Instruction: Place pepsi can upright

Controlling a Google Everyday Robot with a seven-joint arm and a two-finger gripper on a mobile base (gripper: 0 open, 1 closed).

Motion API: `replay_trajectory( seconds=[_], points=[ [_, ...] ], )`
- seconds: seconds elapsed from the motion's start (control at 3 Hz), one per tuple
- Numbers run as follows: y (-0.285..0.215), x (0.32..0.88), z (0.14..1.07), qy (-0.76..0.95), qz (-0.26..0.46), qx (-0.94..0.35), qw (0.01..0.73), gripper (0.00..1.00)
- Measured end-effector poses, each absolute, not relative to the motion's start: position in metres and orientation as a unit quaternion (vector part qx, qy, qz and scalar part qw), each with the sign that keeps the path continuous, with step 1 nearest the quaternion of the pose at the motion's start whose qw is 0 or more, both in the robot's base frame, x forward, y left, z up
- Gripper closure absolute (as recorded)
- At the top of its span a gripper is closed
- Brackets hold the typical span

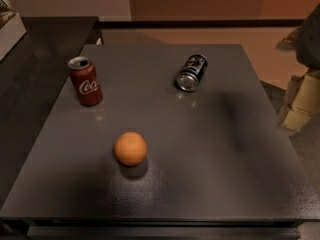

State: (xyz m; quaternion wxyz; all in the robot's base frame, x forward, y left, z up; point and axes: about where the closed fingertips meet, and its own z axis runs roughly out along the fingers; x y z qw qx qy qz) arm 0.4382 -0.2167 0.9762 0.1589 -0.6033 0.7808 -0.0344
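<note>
While the pepsi can [191, 72] is lying on its side toward the far right of the dark table [210, 184], nothing I can call the gripper is showing over the tabletop. A dark blurred mass [311, 36] is hanging at the right edge of the view and is part of the arm. The gripper is therefore showing on that side, wide open and holding nothing. The can is lying to its left and lower.

The can's long axis is running away from the camera, leaning slightly rightward, with a silver end facing the near edge. A grasp is likely going to need to cross the barrel, then tip one end up.

The red can [85, 81] is standing upright at the far left, well apart. The orange [130, 148] is resting nearer the camera. Nothing here is serving as a container, and whether either can is holding liquid is not showing.
</note>
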Motion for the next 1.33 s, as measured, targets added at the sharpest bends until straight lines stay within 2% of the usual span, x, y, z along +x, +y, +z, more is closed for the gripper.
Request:
replay_trajectory(
  seconds=[0.67,1.33],
  points=[
    [-0.208,0.458,0.974,0.801,-0.028,-0.577,0.157,0.0],
    [-0.187,0.535,0.957,0.875,0.007,-0.455,0.164,0.0]
  ],
)
